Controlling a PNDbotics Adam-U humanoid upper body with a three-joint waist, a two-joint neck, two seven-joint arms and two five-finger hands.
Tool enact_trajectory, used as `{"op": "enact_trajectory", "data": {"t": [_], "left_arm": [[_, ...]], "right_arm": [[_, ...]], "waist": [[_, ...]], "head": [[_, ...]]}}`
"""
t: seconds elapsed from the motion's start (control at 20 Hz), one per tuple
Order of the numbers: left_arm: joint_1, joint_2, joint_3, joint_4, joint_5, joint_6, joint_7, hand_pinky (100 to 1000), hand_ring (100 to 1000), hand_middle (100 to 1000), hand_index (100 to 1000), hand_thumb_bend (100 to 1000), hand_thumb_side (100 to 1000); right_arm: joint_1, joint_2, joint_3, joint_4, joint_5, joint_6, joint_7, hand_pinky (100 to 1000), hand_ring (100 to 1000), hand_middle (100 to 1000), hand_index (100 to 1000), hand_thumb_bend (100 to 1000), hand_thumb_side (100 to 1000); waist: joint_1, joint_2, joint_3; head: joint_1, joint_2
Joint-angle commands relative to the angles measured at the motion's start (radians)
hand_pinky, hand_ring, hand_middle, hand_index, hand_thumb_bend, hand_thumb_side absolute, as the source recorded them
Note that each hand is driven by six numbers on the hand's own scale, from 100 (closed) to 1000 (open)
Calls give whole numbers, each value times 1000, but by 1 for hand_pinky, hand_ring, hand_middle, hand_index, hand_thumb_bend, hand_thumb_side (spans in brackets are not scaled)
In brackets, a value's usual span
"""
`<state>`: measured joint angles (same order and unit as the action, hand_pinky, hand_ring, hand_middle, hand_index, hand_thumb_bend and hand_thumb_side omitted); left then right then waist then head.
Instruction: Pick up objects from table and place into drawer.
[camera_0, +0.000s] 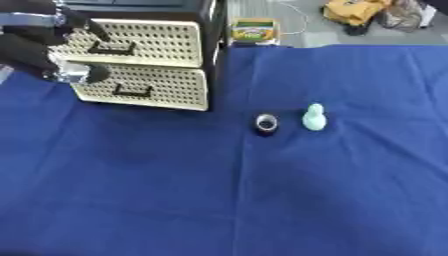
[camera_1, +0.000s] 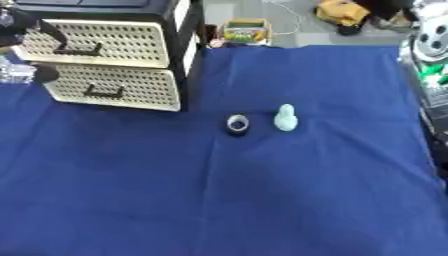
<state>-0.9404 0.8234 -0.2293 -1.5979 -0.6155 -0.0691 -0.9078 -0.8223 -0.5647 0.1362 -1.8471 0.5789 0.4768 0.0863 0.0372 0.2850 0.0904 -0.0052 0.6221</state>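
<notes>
A black cabinet (camera_0: 213, 30) with two cream perforated drawers stands at the back left of the blue cloth (camera_0: 262, 200). The upper drawer (camera_0: 149, 40) and lower drawer (camera_0: 157, 87) each carry a dark handle, and both fronts look pushed in. My left hand (camera_0: 39, 47) hovers at the cabinet's left side, one finger stretched toward the upper drawer, clear of its handle and holding nothing. A small black ring-shaped thing (camera_0: 267, 123) and a pale green bottle-shaped thing (camera_0: 314, 118) stand side by side near the middle of the cloth, well right of the hand.
A green and yellow box (camera_0: 254, 30) sits just behind the table's far edge. Yellow and dark items (camera_0: 354, 11) lie on the floor beyond. My right arm is held up at the table's right edge.
</notes>
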Motion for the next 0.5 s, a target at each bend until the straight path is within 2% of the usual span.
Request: {"op": "enact_trajectory", "data": {"t": [0.05,0.35,0.5], "left_arm": [[-29,10,12,27,-32,-3,1,100,100,100,925,373,921],[-49,-7,18,76,-67,-2,18,100,100,100,929,343,909],[-66,-14,13,104,-74,-13,11,100,100,100,941,356,903]], "right_arm": [[-23,-29,-4,-4,6,-2,4,577,527,550,744,499,889],[-28,-32,-4,-5,5,-4,8,573,524,542,736,501,887],[-31,-33,-4,-4,6,-4,10,572,524,541,736,507,879]], "waist": [[2,-14,0],[3,-2,-4],[4,3,-6]], "head": [[2,-21],[4,-45],[5,-55]]}}
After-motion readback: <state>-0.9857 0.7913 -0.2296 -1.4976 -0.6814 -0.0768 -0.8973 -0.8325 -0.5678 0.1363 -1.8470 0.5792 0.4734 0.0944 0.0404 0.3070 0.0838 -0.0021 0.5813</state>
